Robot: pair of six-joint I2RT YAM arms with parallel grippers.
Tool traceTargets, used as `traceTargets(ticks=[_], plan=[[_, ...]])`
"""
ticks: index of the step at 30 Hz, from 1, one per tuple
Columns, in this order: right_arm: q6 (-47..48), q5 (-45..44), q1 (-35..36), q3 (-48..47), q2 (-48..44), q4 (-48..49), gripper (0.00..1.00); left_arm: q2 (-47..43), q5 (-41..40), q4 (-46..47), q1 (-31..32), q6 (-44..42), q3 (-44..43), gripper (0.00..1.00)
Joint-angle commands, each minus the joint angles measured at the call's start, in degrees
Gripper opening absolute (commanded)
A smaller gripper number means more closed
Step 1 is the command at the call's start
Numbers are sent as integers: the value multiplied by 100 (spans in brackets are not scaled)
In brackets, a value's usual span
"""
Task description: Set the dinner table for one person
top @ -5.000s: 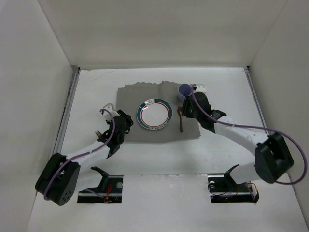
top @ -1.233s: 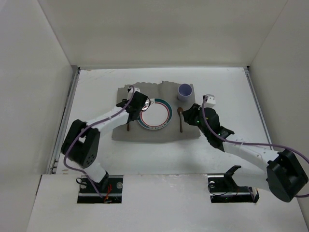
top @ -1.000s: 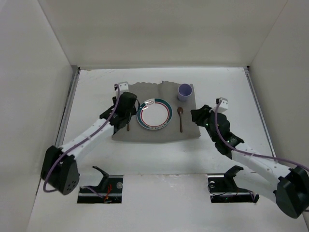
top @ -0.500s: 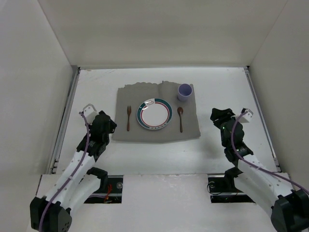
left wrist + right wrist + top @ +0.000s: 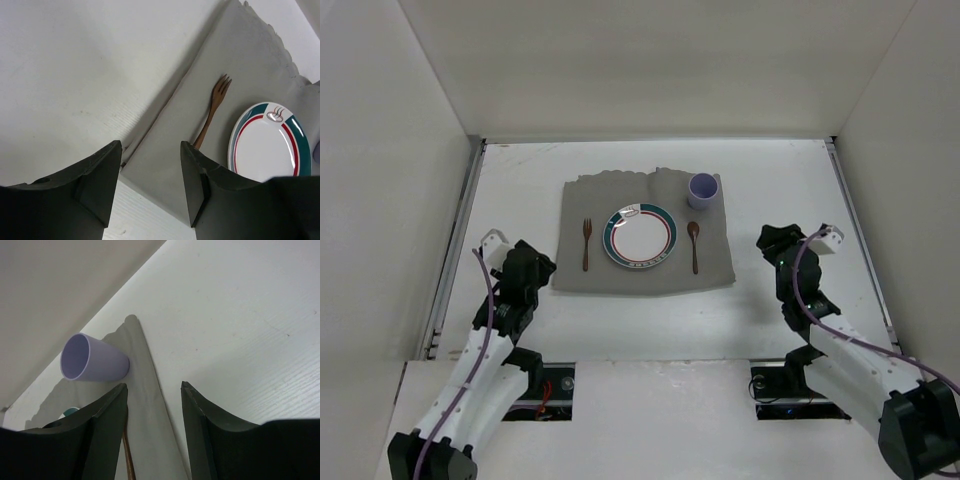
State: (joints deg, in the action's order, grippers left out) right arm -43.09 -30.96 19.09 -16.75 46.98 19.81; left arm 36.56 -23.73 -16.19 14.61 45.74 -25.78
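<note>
Dinner table [image 5: 650,325]: white work surface, carrying everything listed below; the plate served as the reference point for each position.

Placemat [image 5: 620,278]: grey cloth, lying flat under the plate, far edge slightly rumpled.

Left arm [image 5: 490,330]: had drawn back from the plate's left side, where it stood a second earlier, to the near left, off the cloth. Left gripper [image 5: 150,147]: jaws wide apart with nothing between them, pointing toward the plate over the near-left corner of the cloth.

Right arm [image 5: 830,340]: likewise withdrawn from the plate's right side to the near right, off the cloth. Right gripper [image 5: 152,387]: jaws spread, holding nothing, aimed past the cloth's right edge.

Plate [image 5: 639,236]: white with a teal and red rim, centred on the cloth, untouched.

Cup [image 5: 702,189]: lilac, upright, beyond the plate and to its right, on the cloth's far-right corner.

Spoon [image 5: 694,245]: brown, just right of the plate, bowl pointing away from the arms.

Fork [image 5: 586,243]: brown, just left of the plate, tines pointing away from the arms.

Assessment: with both arms backed off empty and every piece in its place, the setting for one looked complete; nothing appeared left to place.
</note>
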Motion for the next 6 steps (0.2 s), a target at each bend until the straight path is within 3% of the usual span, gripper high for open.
traceTargets(ticks=[1,6], plan=[[134,-182,2,5,-14,444,53,-113,167,19,-94,32,126,47],[152,-60,46,-56,-13,436,53,150,140,168,-51,-21,100,47]])
